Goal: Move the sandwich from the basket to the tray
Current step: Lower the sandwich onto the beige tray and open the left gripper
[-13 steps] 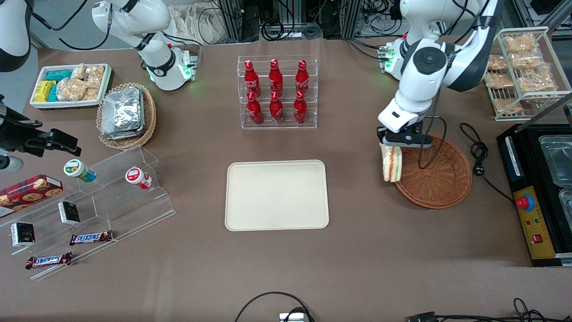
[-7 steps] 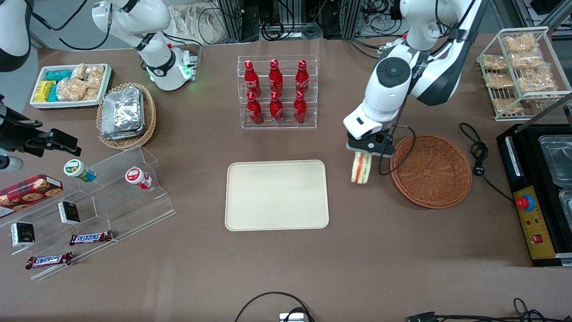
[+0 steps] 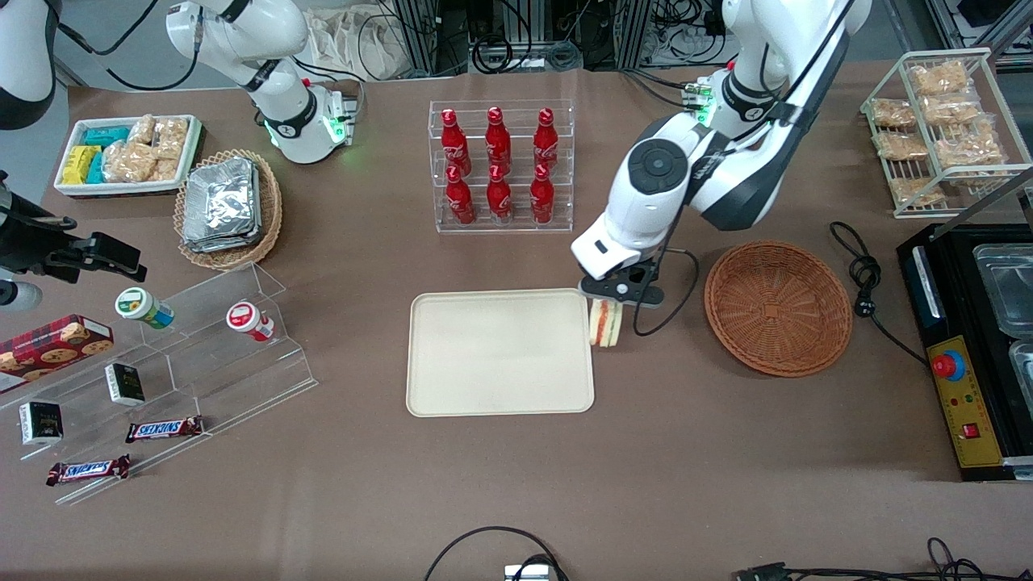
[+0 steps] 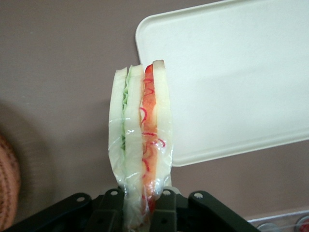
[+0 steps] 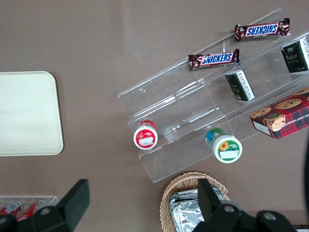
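My gripper (image 3: pixel 616 295) hangs in the air just beside the edge of the tray (image 3: pixel 452 387) that faces the basket. Its 2 fingers (image 4: pixel 163 209) are pinching the sandwich (image 3: pixel 606 323) by its narrow end, and the rest of the sandwich hangs down below them.

The sandwich is out of the basket (image 3: pixel 815 339). It is not over the tray yet. It hangs over the brown table (image 3: pixel 686 452), right next to the tray's rim, and it does not touch anything but my fingers. The basket sits well apart from it, toward my arm's end of the table, and nothing is in it.

I think this sandwich is light and very soft. It is 3 slices of white bread with red and green filling, and the clear wrap around it looks shiny and slippery. If I squeeze hard, I could squash the bread. If I squeeze too softly, the wrap could slide out of my fingers.

I think the best place to hold is where I hold now, on the 2 flat bread sides near one end. That way the fingers press the layers together and the filling stays in.

The tray is flat with a low rim, so I think the sandwich could tip over when I let go.
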`<move>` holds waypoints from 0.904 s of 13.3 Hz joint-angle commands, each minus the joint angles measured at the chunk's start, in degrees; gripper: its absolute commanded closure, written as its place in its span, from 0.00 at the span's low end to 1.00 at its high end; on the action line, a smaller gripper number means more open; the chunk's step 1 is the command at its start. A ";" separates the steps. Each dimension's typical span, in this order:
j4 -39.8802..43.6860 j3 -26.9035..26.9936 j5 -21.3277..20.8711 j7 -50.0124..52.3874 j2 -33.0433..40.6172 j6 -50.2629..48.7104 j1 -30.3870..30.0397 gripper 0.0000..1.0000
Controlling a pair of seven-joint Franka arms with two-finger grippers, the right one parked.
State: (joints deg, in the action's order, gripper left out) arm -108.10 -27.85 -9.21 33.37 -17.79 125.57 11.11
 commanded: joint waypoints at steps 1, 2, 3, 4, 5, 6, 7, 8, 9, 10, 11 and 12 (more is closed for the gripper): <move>8.24 -0.10 -5.54 7.75 -7.32 -2.26 2.95 0.87; 10.08 -0.10 -6.69 8.98 -9.26 -2.61 3.74 0.87; 11.67 -0.01 -7.14 9.86 -11.02 -2.87 4.70 0.87; 13.08 0.08 -7.23 10.66 -12.60 -3.22 5.50 0.87; 14.31 0.08 -7.23 10.75 -14.09 -3.23 5.85 0.87; 15.80 0.08 -7.23 10.84 -15.68 -3.31 6.03 0.87; 16.69 0.08 -7.32 11.01 -16.74 -3.40 6.29 0.87; 16.96 0.25 -7.58 11.19 -17.62 -3.32 7.16 0.87; 17.13 0.26 -8.80 11.80 -18.76 -3.23 7.52 0.87; 17.13 0.26 -10.29 12.85 -20.07 -2.97 7.70 0.87; 17.13 0.26 -12.05 13.38 -21.13 -2.96 7.96 0.87; 17.22 0.26 -12.76 13.74 -21.75 -2.88 8.05 0.87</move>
State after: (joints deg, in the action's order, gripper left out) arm -93.59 -27.91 -19.45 45.13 -37.13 124.03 17.93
